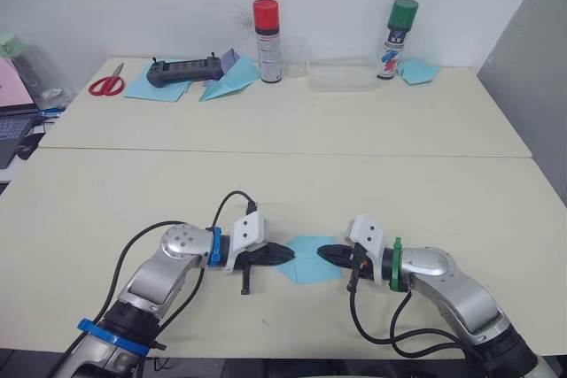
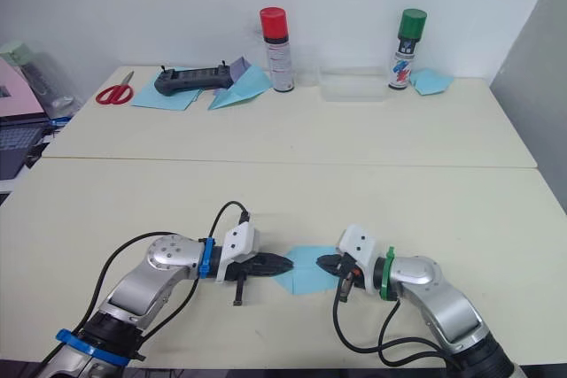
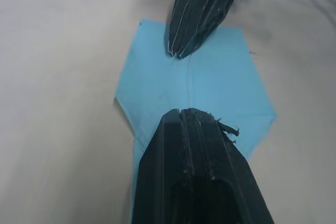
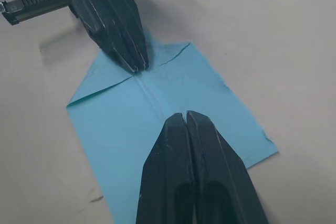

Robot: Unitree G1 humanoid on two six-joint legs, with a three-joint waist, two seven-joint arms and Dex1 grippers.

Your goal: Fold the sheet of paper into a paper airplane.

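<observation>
The sheet of paper (image 1: 312, 258), part-hidden under closed left gripper (image 1: 285, 254) and closed right gripper (image 1: 323, 253), lies near the cream table's (image 1: 292, 183) front edge.

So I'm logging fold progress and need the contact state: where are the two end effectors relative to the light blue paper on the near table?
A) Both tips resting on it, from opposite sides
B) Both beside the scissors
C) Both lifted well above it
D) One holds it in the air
A: the left end effector and right end effector, both shut, press their tips onto the flat sheet of paper from opposite sides.
</observation>
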